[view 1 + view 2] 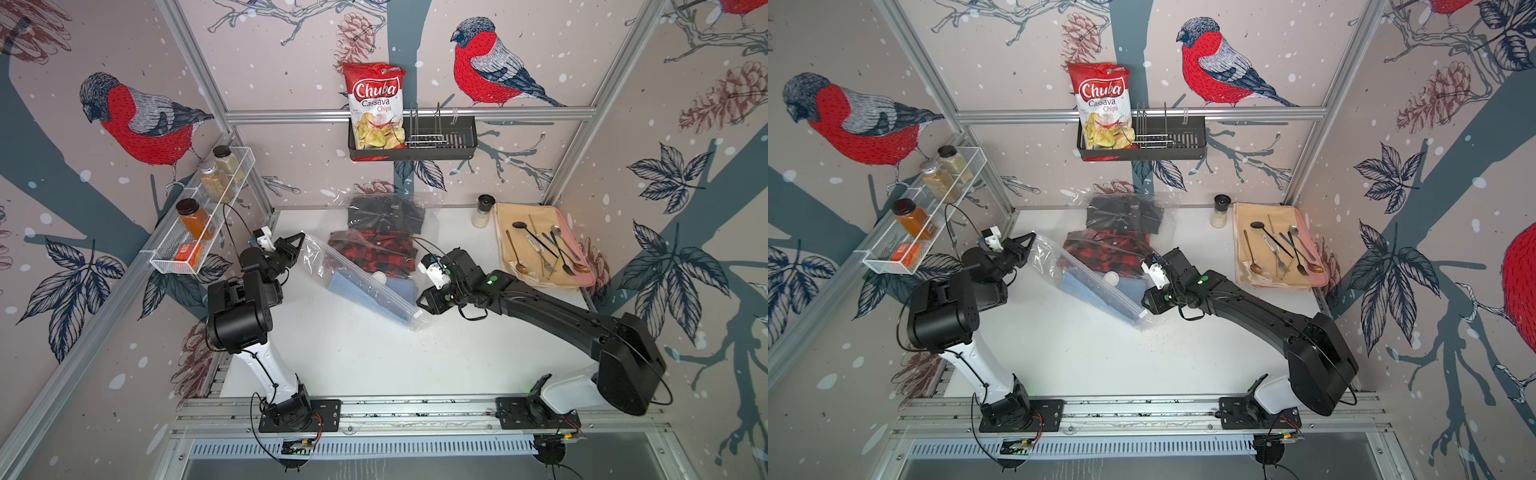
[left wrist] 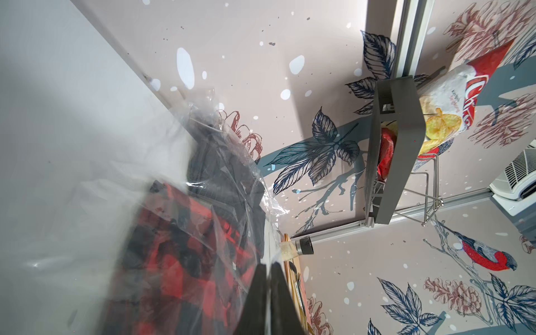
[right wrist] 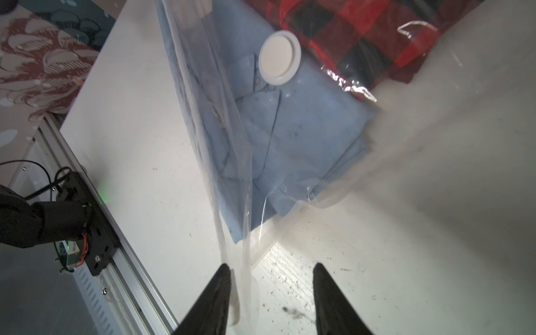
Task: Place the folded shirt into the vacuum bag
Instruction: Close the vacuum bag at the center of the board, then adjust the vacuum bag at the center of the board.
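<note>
The clear vacuum bag (image 1: 316, 257) lies slantwise on the white table (image 1: 353, 353) in both top views. Under its film sit a folded light-blue shirt (image 3: 304, 130), a red plaid shirt (image 1: 370, 249) and a dark shirt (image 1: 386, 212). The round white valve (image 3: 280, 58) rests over the blue shirt. My left gripper (image 2: 268, 265) pinches the bag's raised far-left corner, its jaws all but together on the film. My right gripper (image 3: 271, 268) stands open low over the table at the bag's near corner. The zip edge (image 3: 232, 261) hangs beside one of its fingers.
A beige mat with several pieces of cutlery (image 1: 540, 245) lies at the right, a small jar (image 1: 482, 212) to the left of it. A wire rack of spice jars (image 1: 203, 216) hangs on the left wall. A black basket with a chips bag (image 1: 376, 104) hangs at the back.
</note>
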### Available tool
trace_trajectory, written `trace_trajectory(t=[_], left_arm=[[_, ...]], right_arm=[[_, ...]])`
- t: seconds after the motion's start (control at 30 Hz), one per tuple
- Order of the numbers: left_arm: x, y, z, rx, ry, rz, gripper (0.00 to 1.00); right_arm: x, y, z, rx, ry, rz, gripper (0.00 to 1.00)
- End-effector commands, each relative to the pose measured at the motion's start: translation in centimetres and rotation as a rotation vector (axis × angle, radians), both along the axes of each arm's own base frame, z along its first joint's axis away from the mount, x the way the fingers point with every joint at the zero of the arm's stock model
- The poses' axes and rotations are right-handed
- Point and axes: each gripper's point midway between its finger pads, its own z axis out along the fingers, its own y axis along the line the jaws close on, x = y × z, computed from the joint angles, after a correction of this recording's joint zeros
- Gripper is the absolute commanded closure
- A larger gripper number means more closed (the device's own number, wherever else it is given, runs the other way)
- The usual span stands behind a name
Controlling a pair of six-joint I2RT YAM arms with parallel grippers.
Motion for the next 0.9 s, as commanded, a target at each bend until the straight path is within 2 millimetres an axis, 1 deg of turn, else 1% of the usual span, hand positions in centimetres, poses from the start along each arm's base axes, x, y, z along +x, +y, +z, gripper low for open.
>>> trace_trajectory(t=[0.0, 0.1, 0.17, 0.3, 0.37, 0.4, 0.47, 0.5, 0.57, 0.63, 0.7, 0.77, 0.87], left_arm=[[-0.7, 0.3, 1.2, 0.097, -0.013, 0.033, 0.69], [-1.1, 1.2, 2.2, 0.211, 0.038, 0.098, 0.61], [-1.9, 2.0, 3.6, 0.301, 0.066, 0.160, 0.53], [-4.0, 3.2, 6.6, 0.436, 0.085, 0.271, 0.41], [-5.1, 3.5, 8.0, 0.483, 0.085, 0.308, 0.40], [-5.6, 3.6, 8.6, 0.500, 0.083, 0.323, 0.36], [-6.5, 3.2, 9.5, 0.516, 0.069, 0.332, 0.31], [-6.7, 2.9, 9.8, 0.519, 0.060, 0.328, 0.30], [-6.8, 1.2, 9.9, 0.515, 0.050, 0.289, 0.29], [-6.6, -1.1, 9.5, 0.519, 0.044, 0.237, 0.28], [-6.4, -3.3, 8.2, 0.529, 0.058, 0.191, 0.28], [-6.4, -5.8, 6.4, 0.532, 0.078, 0.124, 0.28], [-6.7, -9.0, 3.6, 0.546, 0.112, 0.045, 0.26]], right_arm=[[1.3, 0.0, 2.0, 0.082, -0.008, -0.041, 0.50], [2.7, -0.6, 2.4, 0.121, 0.004, -0.093, 0.48], [3.6, -0.8, 2.1, 0.134, 0.017, -0.124, 0.47], [5.2, -0.5, 1.5, 0.150, 0.039, -0.156, 0.45], [6.1, -0.1, 1.2, 0.157, 0.048, -0.162, 0.45], [6.5, 0.1, 1.0, 0.160, 0.053, -0.166, 0.45], [7.5, 1.0, 0.8, 0.179, 0.061, -0.160, 0.44], [8.0, 1.4, 0.6, 0.187, 0.069, -0.157, 0.43], [9.4, 2.5, 0.5, 0.202, 0.079, -0.151, 0.43], [10.8, 3.6, 0.2, 0.218, 0.088, -0.150, 0.42], [12.1, 4.8, -0.5, 0.236, 0.113, -0.142, 0.40], [13.1, 5.9, -1.7, 0.252, 0.145, -0.141, 0.39], [13.6, 6.6, -3.8, 0.254, 0.187, -0.141, 0.39]])
